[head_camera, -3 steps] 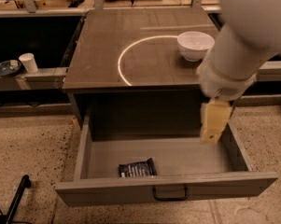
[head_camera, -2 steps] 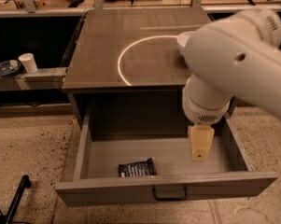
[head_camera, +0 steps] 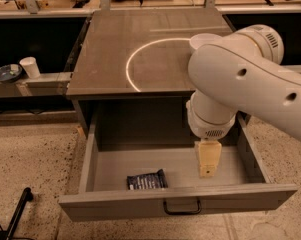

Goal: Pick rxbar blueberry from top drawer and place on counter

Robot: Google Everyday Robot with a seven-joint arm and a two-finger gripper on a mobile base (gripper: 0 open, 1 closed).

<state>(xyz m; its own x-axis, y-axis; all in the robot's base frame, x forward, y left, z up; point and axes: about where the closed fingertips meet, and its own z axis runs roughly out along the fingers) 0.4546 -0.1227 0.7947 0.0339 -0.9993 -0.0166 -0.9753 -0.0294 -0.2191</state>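
Note:
The rxbar blueberry, a small flat bar in a dark navy wrapper with white print, lies flat on the floor of the open top drawer, left of centre near the front. The drawer is grey with a small black handle. My gripper hangs down inside the drawer, to the right of the bar and apart from it, with nothing seen in it. The counter above is grey-brown wood grain with a thin white circle. My large white arm covers the counter's right part.
A white bowl stands on the counter, mostly hidden behind my arm. A white cup and a dark dish sit on a low shelf at the left. A black bar lies on the speckled floor at lower left.
My arm has swung leftward and lower, bringing the gripper down from the drawer's right side toward its middle, closer to the bar. The bar has not moved.

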